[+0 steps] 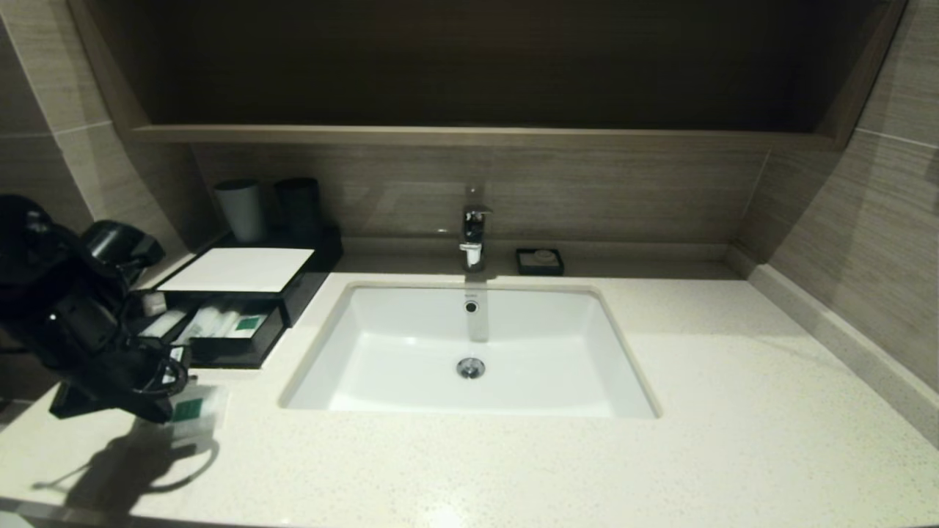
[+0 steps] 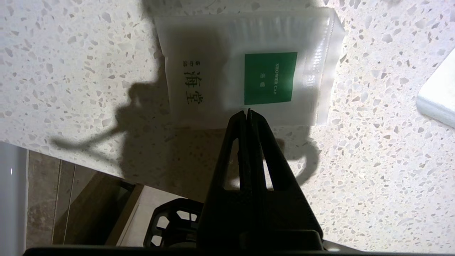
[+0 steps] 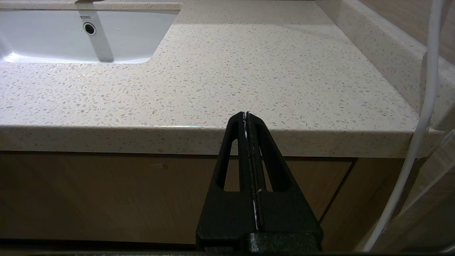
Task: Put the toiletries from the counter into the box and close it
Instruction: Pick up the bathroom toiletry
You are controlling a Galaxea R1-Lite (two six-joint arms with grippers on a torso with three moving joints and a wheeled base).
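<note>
A short flat frosted sachet (image 2: 220, 67) with a green square label lies flat on the speckled counter (image 1: 513, 462); in the head view it lies at the front left (image 1: 204, 405). My left gripper (image 2: 247, 111) is shut and empty, with its tips over the sachet's near edge; it shows at the left of the head view (image 1: 167, 411). The black box (image 1: 308, 282) with a white top panel stands behind it, its front drawer (image 1: 242, 352) pulled open with frosted packets (image 1: 216, 323) inside. My right gripper (image 3: 246, 113) is shut and empty, parked in front of and above the counter's front edge.
The white sink (image 1: 469, 352) and faucet (image 1: 473, 235) are in the middle. Two cups (image 1: 238, 209) stand behind the box. A small black soap dish (image 1: 539, 262) is by the back wall. A white corner (image 2: 439, 94) of something lies near the sachet.
</note>
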